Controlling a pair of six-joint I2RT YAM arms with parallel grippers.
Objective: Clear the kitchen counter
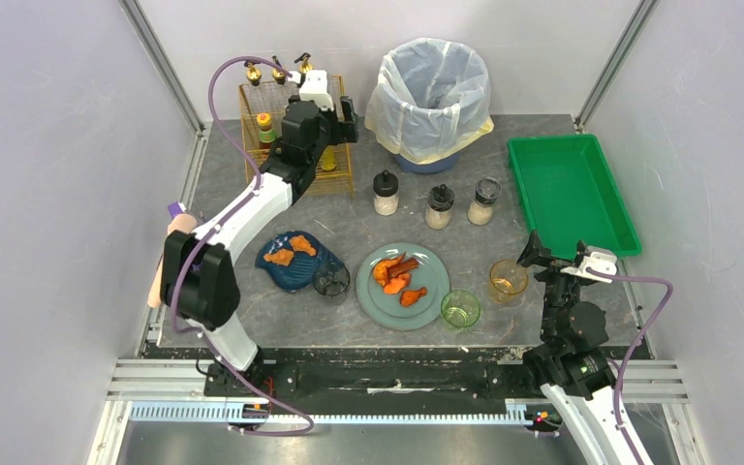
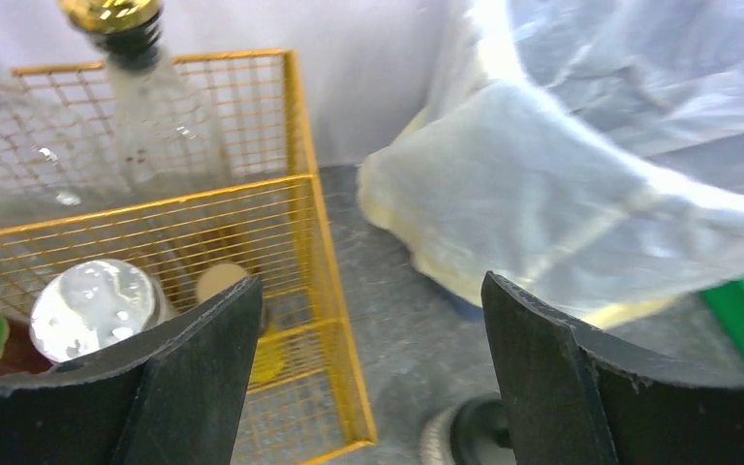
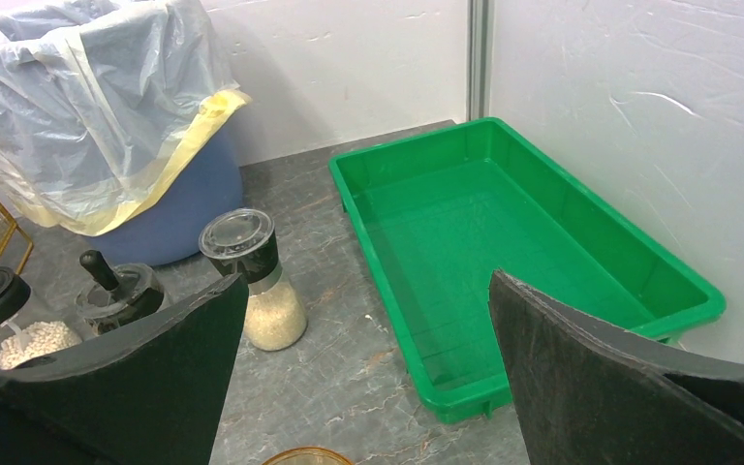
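The kitchen counter (image 1: 349, 228) is a dark grey veined slab. On it stand a grey-green plate (image 1: 397, 308) with orange food (image 1: 399, 276), a blue plate (image 1: 298, 273) with orange pieces, a dark glass (image 1: 331, 281), a green glass (image 1: 460, 309), an amber glass (image 1: 509, 279) and three grinders (image 1: 439, 205). My left gripper (image 1: 347, 108) is open and empty above the right edge of a yellow wire basket (image 2: 300, 194). My right gripper (image 1: 535, 252) is open and empty just behind the amber glass (image 3: 310, 455), facing the green tray (image 3: 504, 223).
The wire basket (image 1: 249, 126) at the back left holds several bottles. A bin lined with a white bag (image 1: 431, 92) stands at the back middle. The green tray (image 1: 567, 189) lies at the right. Walls close in on three sides.
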